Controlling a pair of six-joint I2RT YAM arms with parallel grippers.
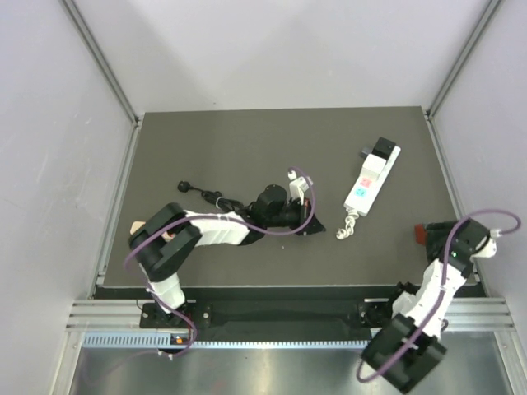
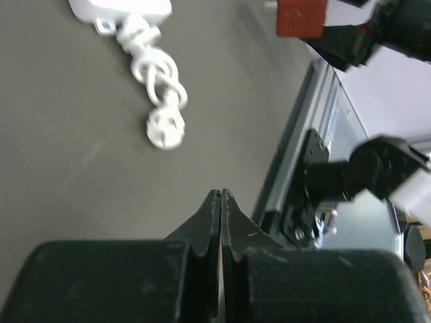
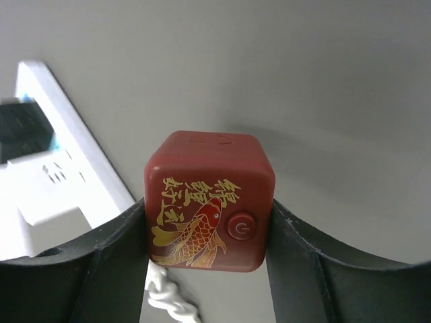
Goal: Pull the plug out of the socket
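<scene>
1. Red against the dark table (image 1: 230, 148), the plug (image 1: 419, 235) sat pinched in my right gripper (image 1: 422, 237) near the right edge when seen from above. It was well apart from the socket (image 1: 363, 188), which lay slanted farther back. My left gripper (image 1: 313, 228) was over mid-table, jaws pressed together and holding nothing.
2. From my left wrist, my fingers (image 2: 210, 215) met with no gap, and the socket's white cord (image 2: 158, 87) lay coiled ahead, clear of me.
3. From my right wrist, my jaws stood spread only to the plug's (image 3: 209, 202) width, clamping its two sides. The socket (image 3: 74, 155) lay behind, to the left.
</scene>
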